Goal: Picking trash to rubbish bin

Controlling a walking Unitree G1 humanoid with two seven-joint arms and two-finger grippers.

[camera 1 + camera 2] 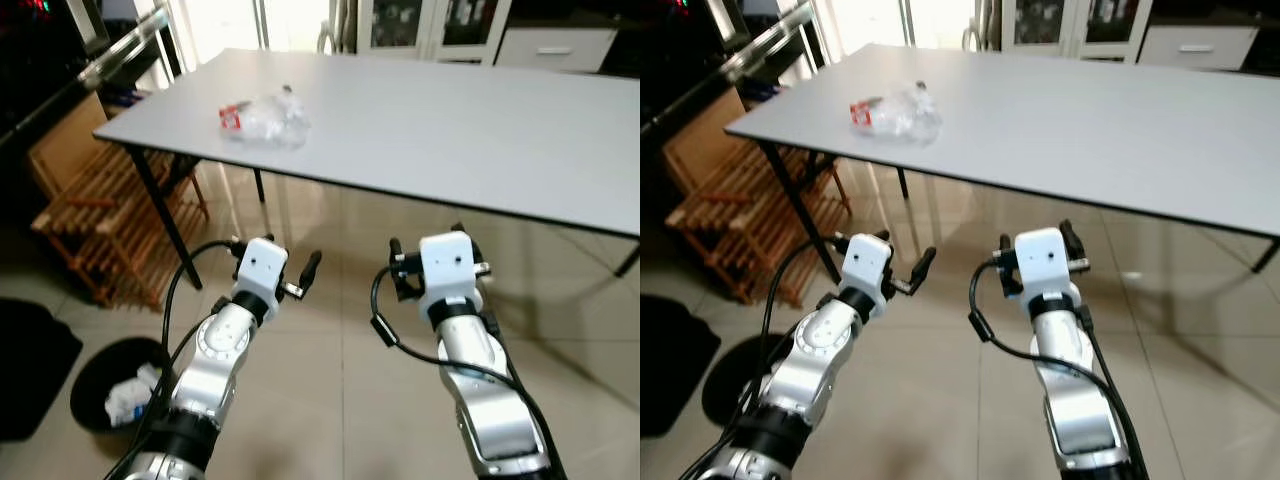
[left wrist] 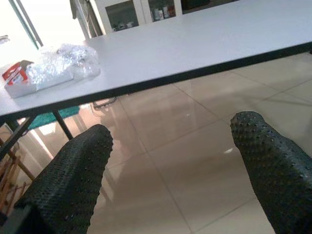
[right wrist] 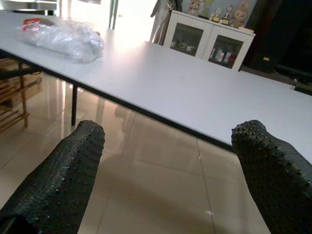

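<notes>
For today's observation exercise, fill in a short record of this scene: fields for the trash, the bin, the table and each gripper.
trash: crumpled clear plastic wrapper with red label, lying near the table's left end
bin: black rubbish bin on the floor at the robot's left, white scraps inside
table: grey table, dark legs
left gripper: open, at about table height, holding nothing
right gripper: open, above table height, holding nothing

One table (image 1: 450, 130), one plastic wrapper (image 1: 265, 118), one bin (image 1: 100, 385), two pincers.

Crumpled clear plastic trash (image 1: 264, 119) lies on the grey table (image 1: 450, 130). In front of its edge, 2 grippers, left gripper (image 1: 275, 262) and right gripper (image 1: 427, 247), are raised; a black bin (image 1: 105, 385) stands on the floor.
</notes>
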